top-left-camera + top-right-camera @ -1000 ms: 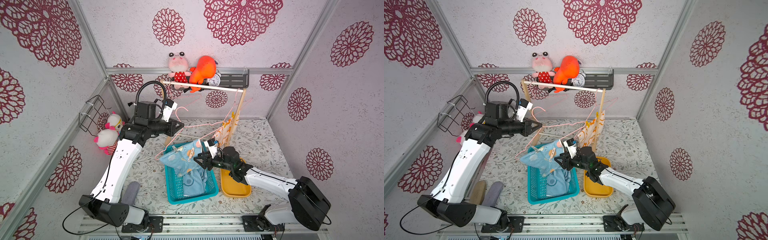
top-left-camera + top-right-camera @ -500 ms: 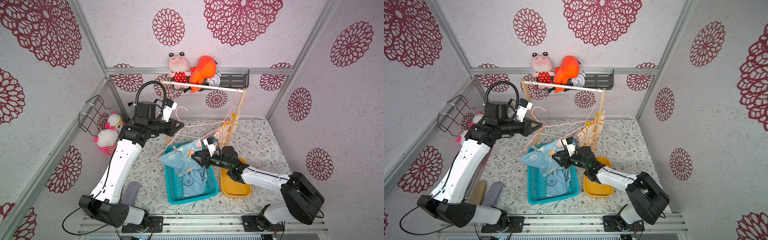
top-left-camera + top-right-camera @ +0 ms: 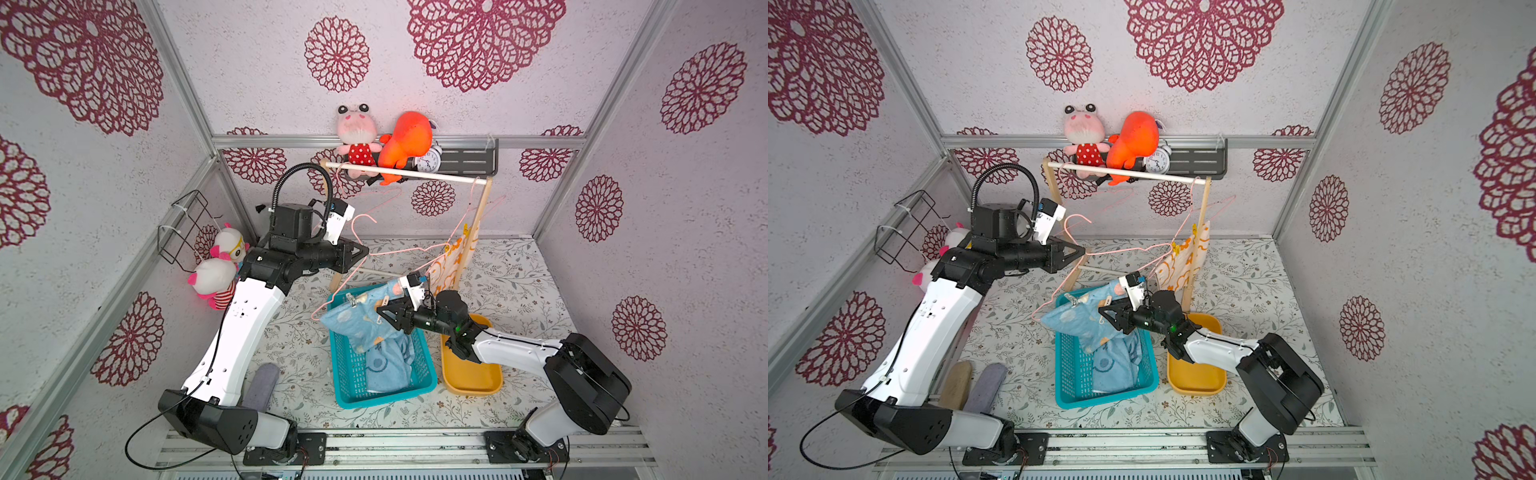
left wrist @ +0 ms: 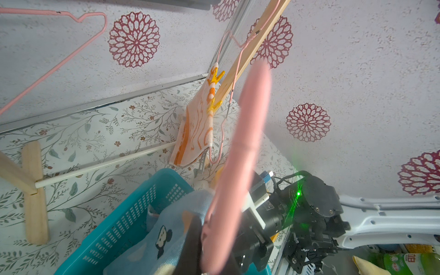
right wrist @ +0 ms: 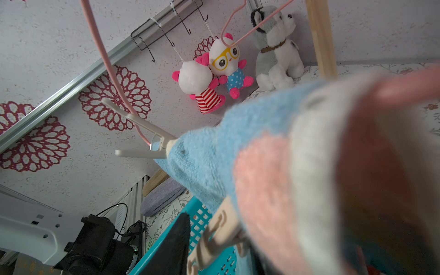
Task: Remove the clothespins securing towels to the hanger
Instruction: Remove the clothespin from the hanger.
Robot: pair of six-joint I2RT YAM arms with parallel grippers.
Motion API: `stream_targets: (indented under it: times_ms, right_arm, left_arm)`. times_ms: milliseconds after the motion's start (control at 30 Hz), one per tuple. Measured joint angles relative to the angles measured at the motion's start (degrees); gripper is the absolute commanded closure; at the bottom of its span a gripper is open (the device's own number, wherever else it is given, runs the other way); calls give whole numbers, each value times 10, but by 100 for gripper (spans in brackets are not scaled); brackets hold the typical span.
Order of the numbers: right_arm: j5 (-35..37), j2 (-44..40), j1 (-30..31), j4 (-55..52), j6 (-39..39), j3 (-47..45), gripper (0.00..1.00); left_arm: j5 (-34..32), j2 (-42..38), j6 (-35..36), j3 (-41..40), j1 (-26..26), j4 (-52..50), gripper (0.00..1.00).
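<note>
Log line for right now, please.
left hand: shut on pink wire hanger | right hand: at beige plastic clothespin on light blue towel, grip unclear

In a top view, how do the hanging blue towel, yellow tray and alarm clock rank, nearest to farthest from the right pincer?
1. The hanging blue towel, just before the right pincer.
2. The yellow tray, on the table under that arm.
3. The alarm clock, up on the back shelf.

one Chinese character, half-legible, on green packet (image 4: 415,262)
</note>
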Motion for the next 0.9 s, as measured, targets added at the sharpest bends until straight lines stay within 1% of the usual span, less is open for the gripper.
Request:
stream_targets:
  times_ms: [500,600,800,900]
  right_arm:
    - [0,2,3,7,4,-3,67]
    - [0,2,4,8,8,-4,73]
    - [0,2,6,11,11,-6,90]
    - [0,2,7,9,10,-6,94]
  left_arm:
    - [0,0,0,0,0,1,100]
    - [0,0,0,0,0,1,100]
    - [0,0,0,0,0,3,100]
    - [-1,0,0,0,0,3,100]
